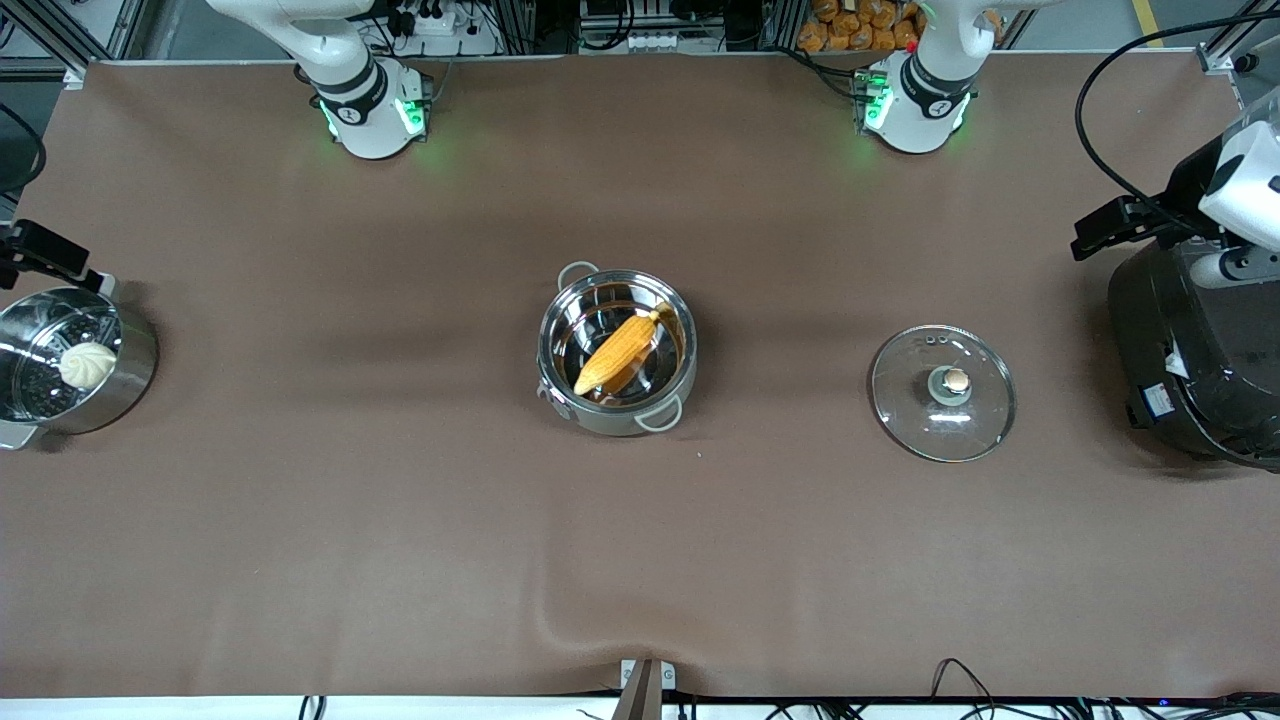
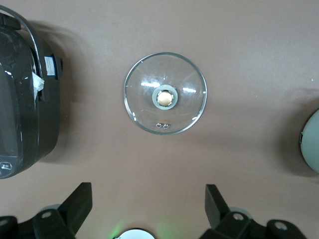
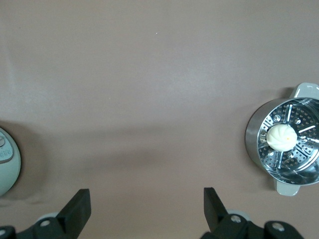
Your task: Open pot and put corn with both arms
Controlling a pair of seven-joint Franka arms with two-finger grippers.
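The steel pot (image 1: 548, 372) stands uncovered mid-table. The yellow-orange corn (image 1: 620, 352) lies slantwise inside it. Its glass lid (image 1: 943, 392) with the round knob lies flat on the table beside the pot, toward the left arm's end, and also shows in the left wrist view (image 2: 165, 93). My left gripper (image 2: 148, 204) is open and empty, held high at the left arm's end of the table. My right gripper (image 3: 147, 206) is open and empty, held high at the right arm's end of the table. Both are well away from the pot.
A black rice cooker (image 1: 1200, 350) stands at the left arm's end, also in the left wrist view (image 2: 25, 99). A steel steamer pot (image 1: 135, 360) holding a white bun (image 1: 88, 364) stands at the right arm's end, also in the right wrist view (image 3: 254, 144). Brown cloth covers the table.
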